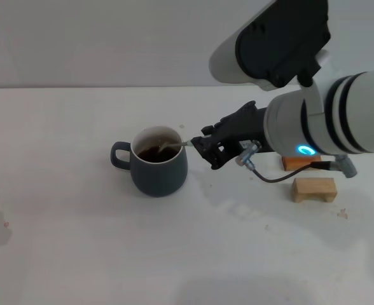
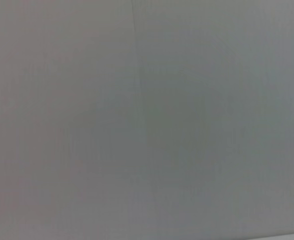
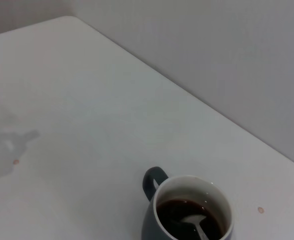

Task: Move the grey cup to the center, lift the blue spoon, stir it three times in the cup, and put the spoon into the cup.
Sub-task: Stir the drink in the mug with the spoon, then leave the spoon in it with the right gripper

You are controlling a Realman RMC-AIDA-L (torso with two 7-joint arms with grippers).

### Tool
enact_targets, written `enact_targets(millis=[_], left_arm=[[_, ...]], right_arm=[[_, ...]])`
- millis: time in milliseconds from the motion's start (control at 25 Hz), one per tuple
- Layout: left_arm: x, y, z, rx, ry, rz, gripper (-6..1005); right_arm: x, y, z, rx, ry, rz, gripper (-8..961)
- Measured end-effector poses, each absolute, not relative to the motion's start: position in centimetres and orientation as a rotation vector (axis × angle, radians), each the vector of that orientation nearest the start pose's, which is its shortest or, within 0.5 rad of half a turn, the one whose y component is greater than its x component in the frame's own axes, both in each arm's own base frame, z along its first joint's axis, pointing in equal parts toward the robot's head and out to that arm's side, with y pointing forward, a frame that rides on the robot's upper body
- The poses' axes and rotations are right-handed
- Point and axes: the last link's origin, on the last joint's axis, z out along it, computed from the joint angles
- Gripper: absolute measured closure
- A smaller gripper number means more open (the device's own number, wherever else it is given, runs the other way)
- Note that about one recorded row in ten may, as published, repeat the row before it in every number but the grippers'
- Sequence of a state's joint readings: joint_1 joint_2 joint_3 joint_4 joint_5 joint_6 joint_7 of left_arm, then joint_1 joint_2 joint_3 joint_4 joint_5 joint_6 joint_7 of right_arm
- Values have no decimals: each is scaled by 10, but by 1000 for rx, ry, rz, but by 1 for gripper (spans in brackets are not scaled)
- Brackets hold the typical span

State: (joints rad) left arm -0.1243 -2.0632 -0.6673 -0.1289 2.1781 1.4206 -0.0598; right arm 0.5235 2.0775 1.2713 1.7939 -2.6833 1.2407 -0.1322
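Slate-grey, the grey cup (image 1: 156,164) stands upright on the white table (image 1: 79,241), its loop handle turned toward my left side and dark brown liquid inside its white interior. My right hand (image 1: 205,147) hovers just beside the cup's rim on my right side, a little above the top of the cup. It is clamped on the handle end of the blue spoon (image 1: 174,145), which slants from my fingers over the rim and down into the cup. From my right wrist, the cup (image 3: 187,212) shows from above, with the spoon's (image 3: 196,223) bowl resting in the liquid. Below my right arm, well apart from the cup, a pale wooden block (image 1: 314,189) lies on the table. Only a dark tip of my left hand is in view, at the left edge of the view from my right wrist.
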Motion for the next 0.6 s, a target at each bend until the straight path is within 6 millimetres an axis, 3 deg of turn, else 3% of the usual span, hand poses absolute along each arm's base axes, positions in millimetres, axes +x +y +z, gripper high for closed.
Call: enact_targets(millis=[600], left_arm=[[-390,209,4,-1514,-486,-541,1001]], right_arm=[[63,328,-61,-2542,527,-70,792]])
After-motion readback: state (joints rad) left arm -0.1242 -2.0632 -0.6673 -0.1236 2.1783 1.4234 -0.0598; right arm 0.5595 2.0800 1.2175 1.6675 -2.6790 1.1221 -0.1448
